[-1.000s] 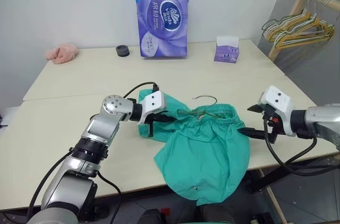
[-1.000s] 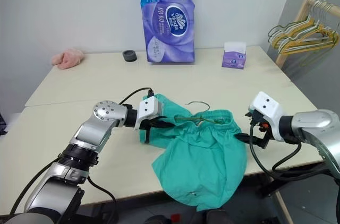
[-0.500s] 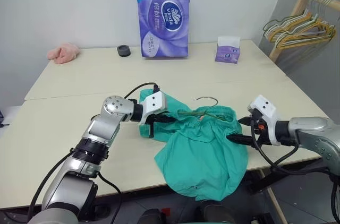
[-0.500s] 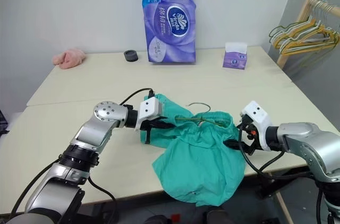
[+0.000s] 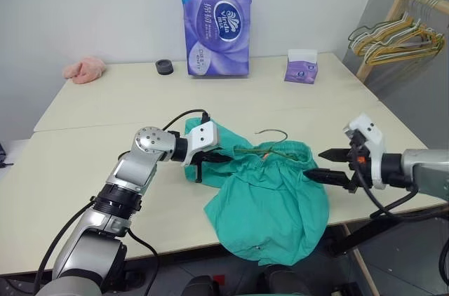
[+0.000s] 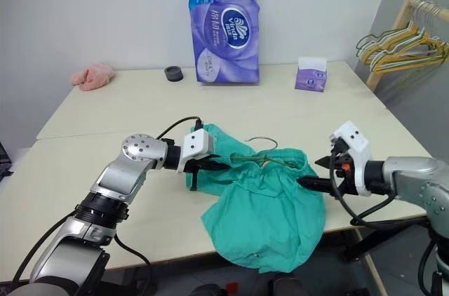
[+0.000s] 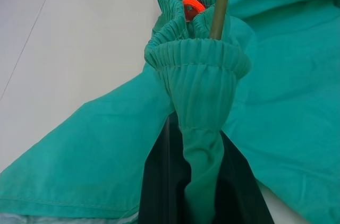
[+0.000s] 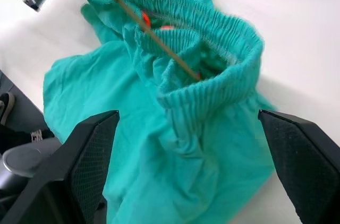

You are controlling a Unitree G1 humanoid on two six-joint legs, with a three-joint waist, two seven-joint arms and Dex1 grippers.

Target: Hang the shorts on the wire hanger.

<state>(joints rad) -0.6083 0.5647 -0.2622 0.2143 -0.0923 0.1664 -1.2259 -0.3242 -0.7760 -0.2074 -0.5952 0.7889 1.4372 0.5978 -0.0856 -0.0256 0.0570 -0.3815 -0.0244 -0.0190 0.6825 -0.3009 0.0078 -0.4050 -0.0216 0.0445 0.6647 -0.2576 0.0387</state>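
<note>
A: Arm poses?
B: Left arm reaches in from the near left edge of the table [image 5: 84,110], wrist bent toward the right. Left gripper [image 5: 210,158] is clamped on the left end of the shorts [image 5: 270,201]; in its wrist view the gathered waistband is pinched between the two black fingers [image 7: 159,192].
A: Right?
B: Right gripper [image 5: 328,165] is roughly level, pointing left at the right end of the waistband. Jaws spread wide, nothing between them; in its wrist view one finger sits on each side of the waistband end, not closed on it. Lower fingertip is just beside the fabric, can't tell if it touches.
A: Where's the hanger?
B: Wire hanger [image 5: 270,143] is inside the waistband opening. Hook sticks out above the fabric toward the far side of the table; the wire runs left-right along the waistband, same long axis as the shorts' top edge. A small orange bit shows inside the waistband.
A: Shorts position?
B: Near edge of the table, between the grippers. Waistband faces the far side; one leg hangs over the front edge.
</note>
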